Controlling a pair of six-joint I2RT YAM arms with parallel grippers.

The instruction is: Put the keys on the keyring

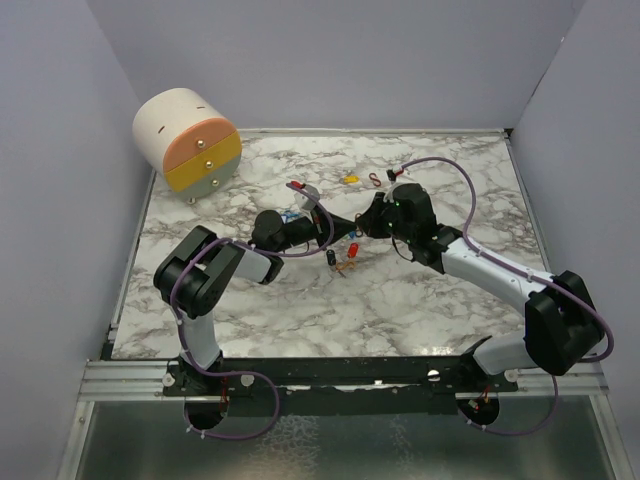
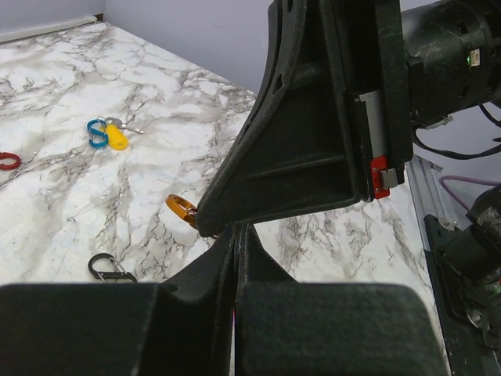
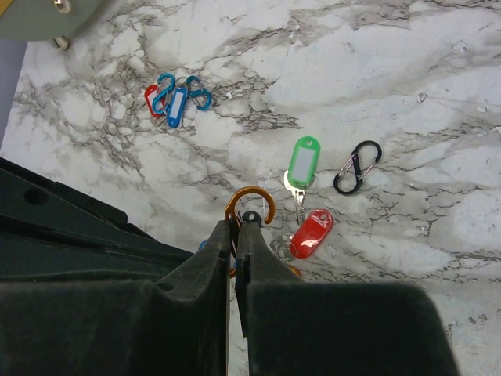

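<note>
Just ahead of my right gripper (image 3: 238,227), whose jaws were pinched together on the thin orange clip (image 3: 252,205), lay the green key (image 3: 304,160) and red key (image 3: 311,233), and I feared the wire would twist free if I pulled

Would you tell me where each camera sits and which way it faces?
Top external: above and behind, looking down on the table; left arm and right arm show.
Left wrist: low over the table, facing the right gripper; own shut fingers below.
Right wrist: higher, looking down on green tag and red tag; own fingers at orange clip.
Shared by both wrist views: orange clip, black clip.
</note>
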